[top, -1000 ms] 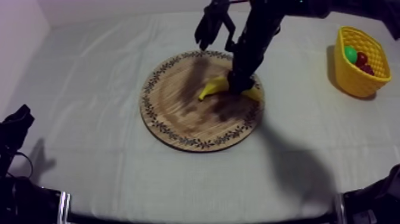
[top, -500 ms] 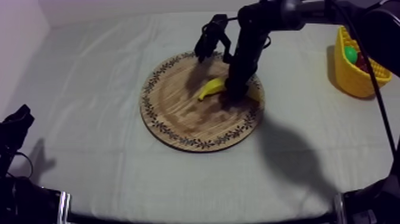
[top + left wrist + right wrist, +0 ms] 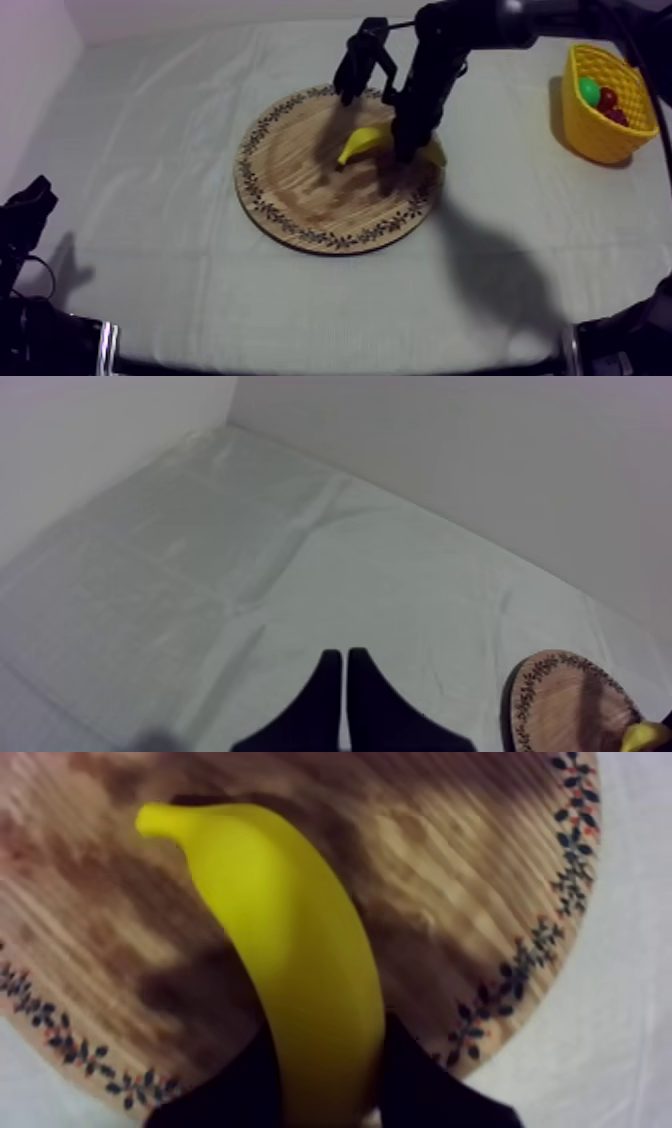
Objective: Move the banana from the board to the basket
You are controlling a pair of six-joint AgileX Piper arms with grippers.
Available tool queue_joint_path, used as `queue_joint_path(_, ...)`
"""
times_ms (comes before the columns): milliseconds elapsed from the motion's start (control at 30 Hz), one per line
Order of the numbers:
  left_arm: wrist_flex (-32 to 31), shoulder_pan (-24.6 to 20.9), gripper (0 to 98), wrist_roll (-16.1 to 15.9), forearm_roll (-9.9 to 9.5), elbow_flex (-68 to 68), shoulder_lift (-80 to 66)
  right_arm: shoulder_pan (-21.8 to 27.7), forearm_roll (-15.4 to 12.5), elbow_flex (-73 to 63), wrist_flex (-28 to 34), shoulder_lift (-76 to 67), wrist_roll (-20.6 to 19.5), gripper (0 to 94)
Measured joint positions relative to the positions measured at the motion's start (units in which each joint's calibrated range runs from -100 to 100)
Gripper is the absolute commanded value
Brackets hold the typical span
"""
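A yellow banana (image 3: pixel 360 143) lies across the right half of the round wooden board (image 3: pixel 300 190) with the patterned rim. My right gripper (image 3: pixel 408 150) comes down from the upper right onto the banana's thick end. In the right wrist view its black fingers (image 3: pixel 420 1082) press both sides of the banana (image 3: pixel 300 952) over the board (image 3: pixel 100 902). The yellow basket (image 3: pixel 600 125) stands at the far right. My left gripper (image 3: pixel 25 215) rests low at the left; its fingers lie together as a wedge (image 3: pixel 345 661) over bare cloth, with the board's edge (image 3: pixel 570 696) beyond.
The basket holds a green fruit (image 3: pixel 590 92) and a small red fruit (image 3: pixel 608 100). Open cloth lies between the board and the basket. A pale wall runs along the table's far and left sides.
My right gripper's fingers have closed in on the banana. The banana has shifted slightly up and right on the board. The left arm has not moved.
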Motion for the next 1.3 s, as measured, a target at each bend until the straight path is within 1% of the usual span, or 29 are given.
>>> queue_joint_path(200, 0.0, 0.0, 0.1, 0.0, 0.0, 0.0, 0.0, 0.96, 0.0, 2.5, 1.76, -6.72, -0.35, 14.5)
queue_joint_path(300, 0.0, 0.0, 0.1, 0.0, 0.0, 0.0, 0.0, 2.16, -0.9, 2.79, 3.7, -10.86, -0.54, 14.8)
queue_joint_path(467, 0.0, 0.0, 0.1, 0.0, 0.0, 0.0, 0.0, 4.98, -0.95, 2.01, 7.54, -17.96, -2.43, 14.8)
queue_joint_path(533, 0.0, 0.0, 0.1, 0.0, 0.0, 0.0, 0.0, 6.37, -1.36, 1.4, 9.17, -20.48, -3.33, 15.5)
queue_joint_path(667, 0.0, 0.0, 0.1, 0.0, 0.0, 0.0, 0.0, 10.2, -2.35, 0.94, 11.64, -25.5, -5.09, 16.4)
queue_joint_path(733, 0.0, 0.0, 0.1, 0.0, 0.0, 0.0, 0.0, 12.44, -2.16, 0.94, 11.73, -27.45, -6.36, 16.6)
queue_joint_path(800, 0.0, 0.0, 0.1, 0.0, 0.0, 0.0, 0.0, 14.73, -1.38, 0.76, 11.64, -28.79, -7.74, 17.1)
queue_joint_path(933, 0.0, 0.0, 0.1, 0.0, 0.0, 0.0, 0.0, 19.47, -1.58, -0.47, 11.67, -29.47, -10.17, 18.8)
queue_joint_path(1033, 0.0, 0.0, 0.1, 0.0, 0.0, 0.0, 0.0, 23.1, -1.65, -1.15, 11.52, -29.15, -11.01, 19.3)
queue_joint_path(1167, 0.0, 0.0, 0.1, 0.0, 0.0, 0.0, 0.0, 27.75, -1.07, -1.52, 11.43, -27.67, -12.11, 19.5)
queue_joint_path(1300, 0.0, 0.0, 0.1, 0.0, 0.0, 0.0, 0.0, 31.43, -1.0, -1.74, 10.09, -25.4, -12.7, 19.5)
